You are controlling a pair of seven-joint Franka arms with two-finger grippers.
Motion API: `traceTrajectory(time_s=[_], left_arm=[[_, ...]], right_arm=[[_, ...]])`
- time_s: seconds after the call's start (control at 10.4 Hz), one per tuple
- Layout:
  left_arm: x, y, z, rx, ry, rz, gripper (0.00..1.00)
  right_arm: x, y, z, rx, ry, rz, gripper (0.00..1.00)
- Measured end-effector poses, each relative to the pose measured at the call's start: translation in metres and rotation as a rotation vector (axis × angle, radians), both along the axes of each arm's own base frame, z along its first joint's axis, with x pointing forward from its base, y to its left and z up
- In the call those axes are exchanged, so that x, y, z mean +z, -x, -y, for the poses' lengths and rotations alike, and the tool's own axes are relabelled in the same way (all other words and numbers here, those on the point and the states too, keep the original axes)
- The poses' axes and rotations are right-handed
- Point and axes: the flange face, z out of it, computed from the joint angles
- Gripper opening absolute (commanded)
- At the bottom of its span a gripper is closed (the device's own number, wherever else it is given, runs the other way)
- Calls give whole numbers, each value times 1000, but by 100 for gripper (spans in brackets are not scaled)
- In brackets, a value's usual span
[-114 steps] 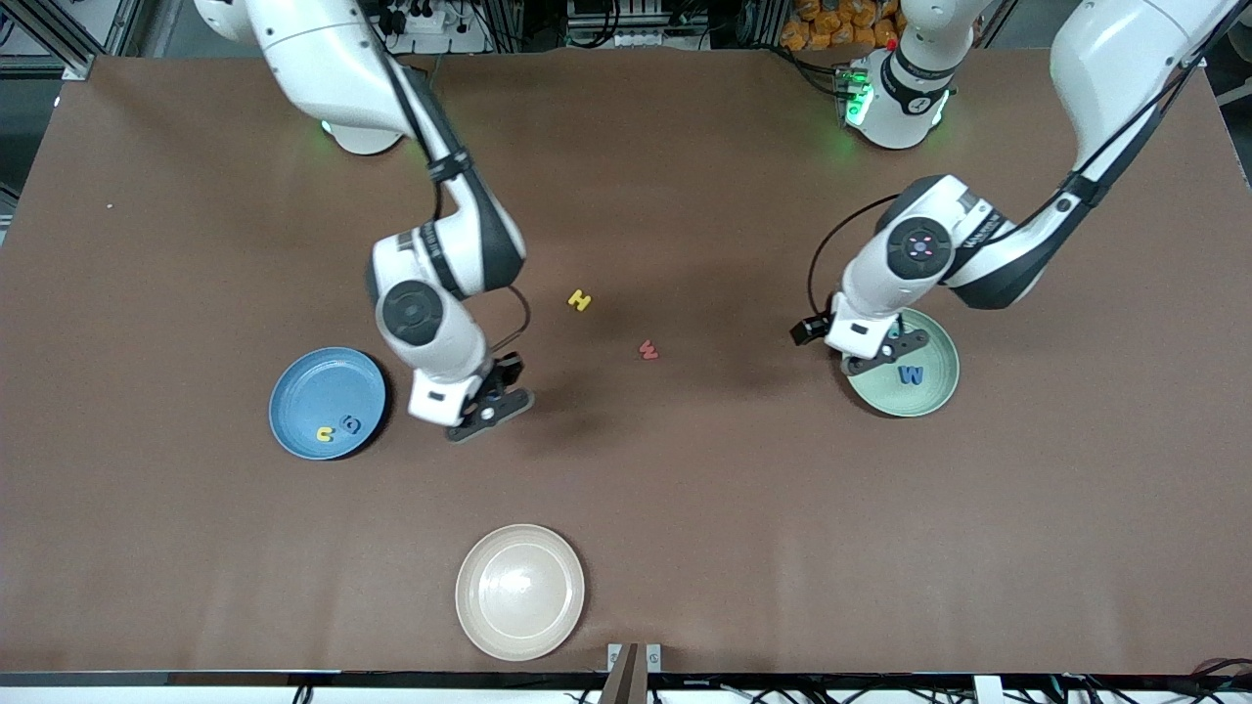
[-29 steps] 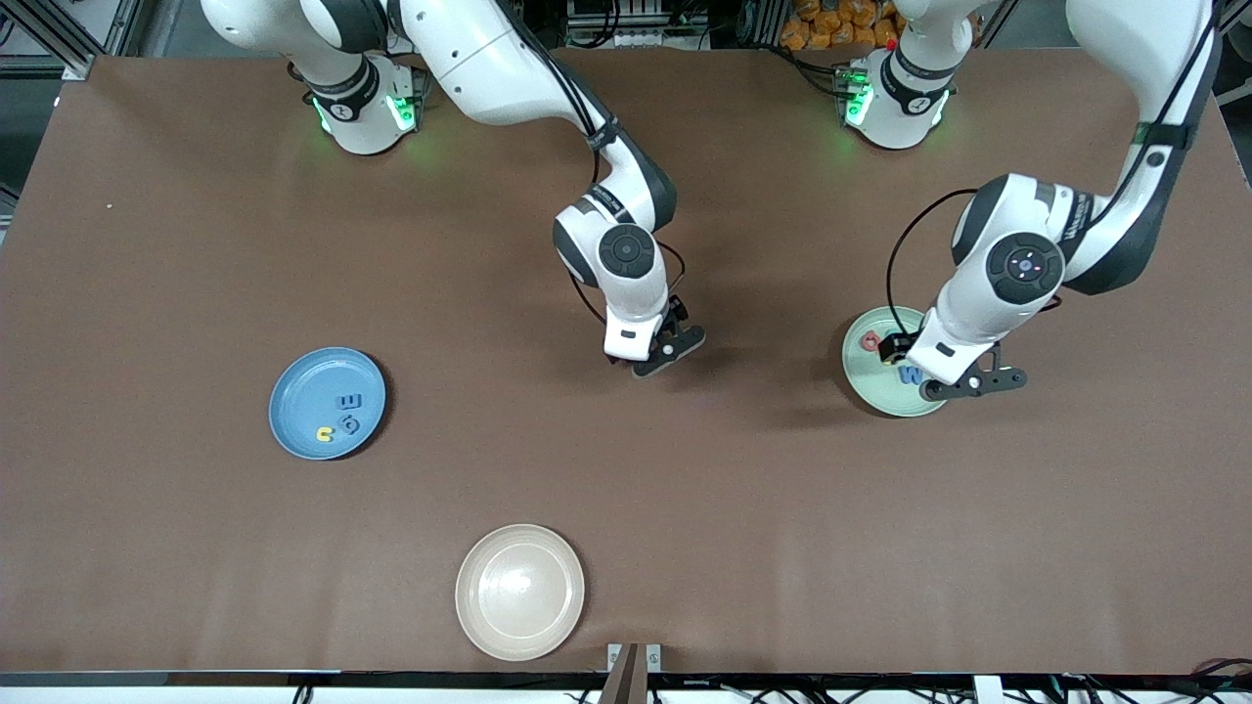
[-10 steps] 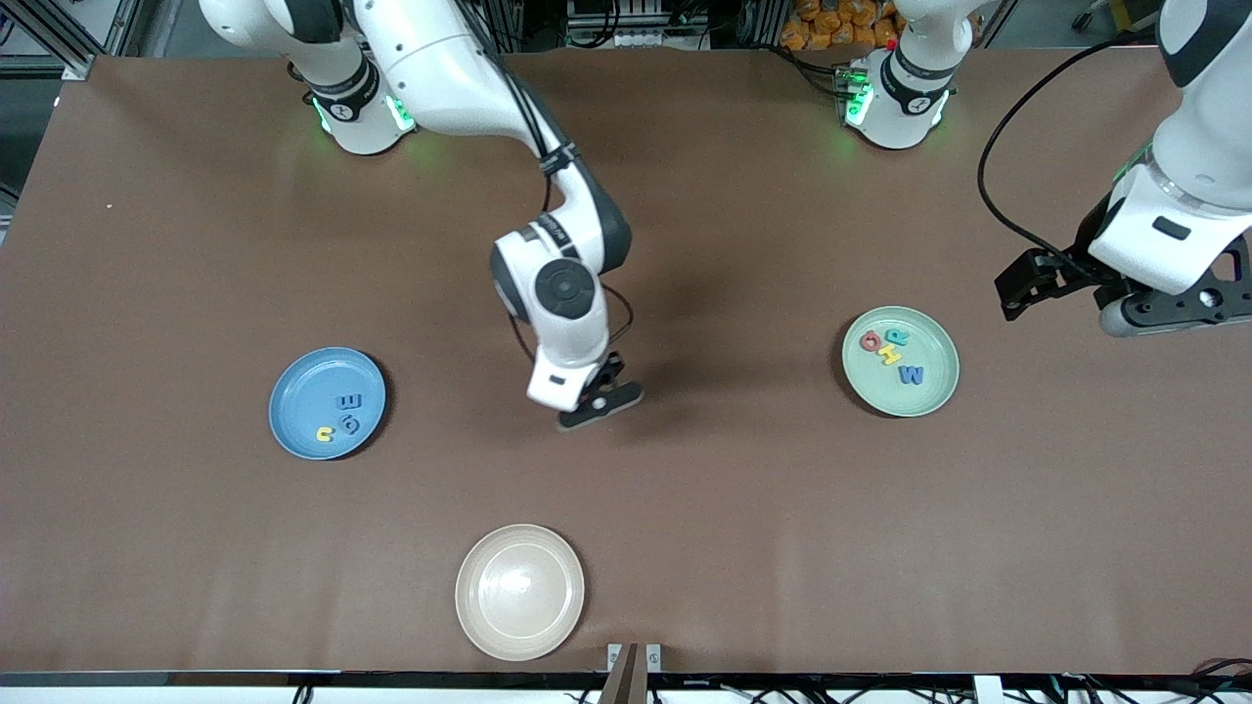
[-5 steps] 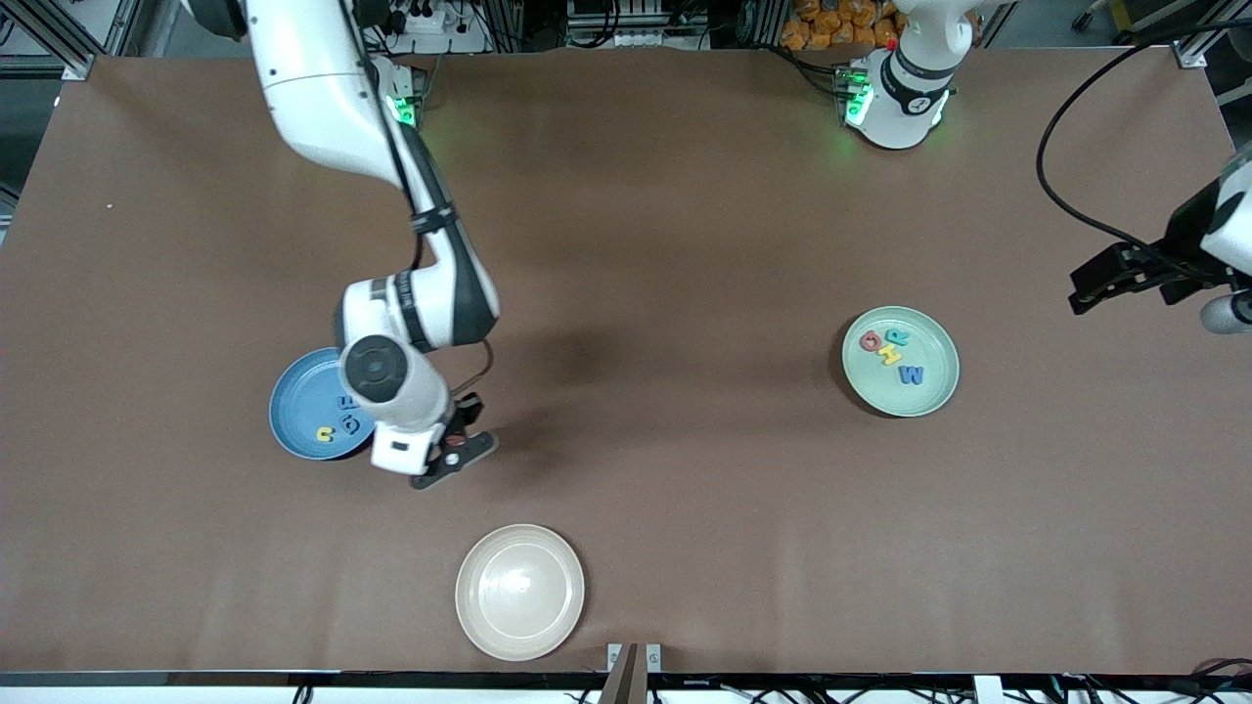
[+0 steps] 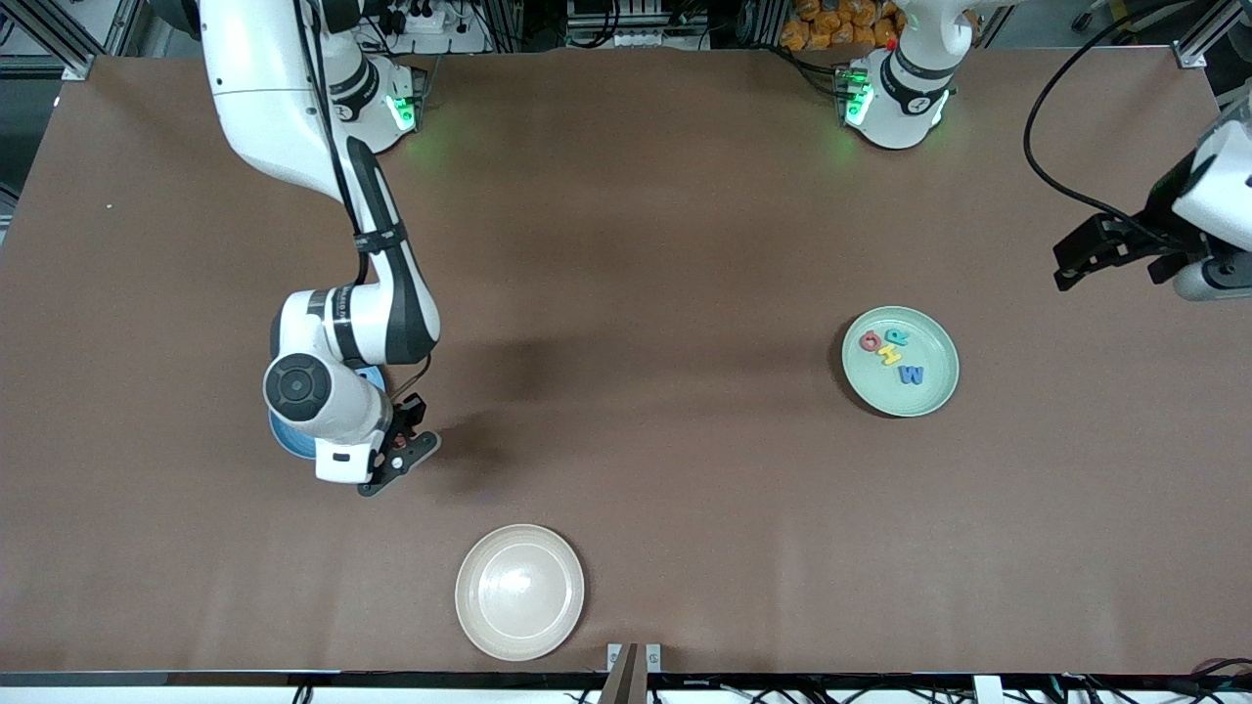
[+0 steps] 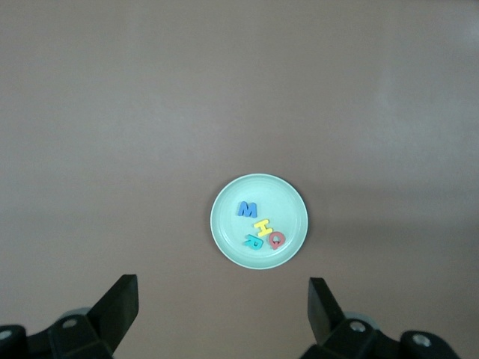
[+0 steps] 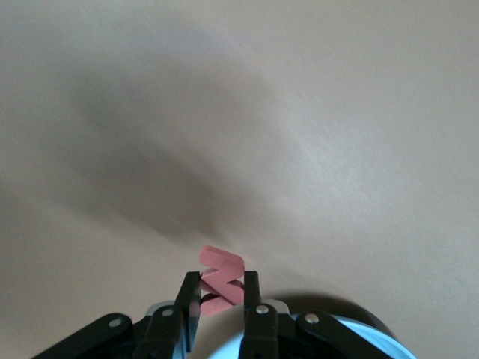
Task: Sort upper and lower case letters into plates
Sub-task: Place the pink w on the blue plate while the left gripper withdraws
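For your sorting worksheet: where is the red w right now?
The red w is pinched in the right gripper, up over the blue plate's edge.

Brown table (image 5: 685,196), matte, wide. Three round plates sit directly on it. Pale green plate (image 5: 901,361) toward the left arm's end, four letters inside it. Blue plate (image 5: 284,435) toward the right arm's end, mostly covered by the right arm, only a sliver of rim showing. Cream-beige plate (image 5: 519,592) nearest the front camera, between the other two, well apart from both. Two arm bases stand on the table's edge farthest from the camera.
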Motion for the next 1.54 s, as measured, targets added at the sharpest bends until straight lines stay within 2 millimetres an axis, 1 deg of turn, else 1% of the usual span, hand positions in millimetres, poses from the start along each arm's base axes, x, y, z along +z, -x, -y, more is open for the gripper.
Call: traceTrajectory(time_s=[0.1, 0.19, 0.29, 0.39, 0.58, 0.68, 0.87, 0.97, 1.06, 1.25, 1.35, 1.45, 1.54], left_arm=[[-5, 4, -6, -26, -6, -14, 100], [-9, 5, -20, -43, -11, -25, 100], [-9, 6, -33, -46, -13, -29, 100], [-8, 6, -38, -43, -13, -26, 100], [-2, 10, -36, -46, -14, -15, 100], [0, 11, -36, -47, -14, -12, 100], [0, 11, -41, -37, -14, -13, 100], [-1, 11, -49, -28, -14, -15, 100], [-1, 11, -55, -40, -15, -16, 100], [0, 12, -67, -61, -16, -17, 100], [1, 12, -68, -61, -16, -16, 100], [1, 12, -68, -61, -16, -16, 100], [1, 12, -69, -60, -16, -16, 100]], right_arm=[[-3, -2, 19, 18, -2, -12, 0], [-4, -3, 37, 35, -5, -23, 0], [-4, -4, 55, 55, -9, -38, 0], [-5, -5, 72, 75, -15, -52, 0], [-6, -1, 106, 91, -34, -115, 0], [-3, 3, 119, 92, -49, -151, 0], [4, 19, 133, 88, -75, -184, 0], [5, 28, 136, 90, -87, -193, 43], [6, 34, 143, 89, -95, -197, 99], [7, 36, 166, 76, -103, -190, 100], [9, 36, 171, 66, -105, -184, 100], [16, 34, 172, 38, -105, -171, 100], [28, 33, 169, -13, -104, -155, 100]])
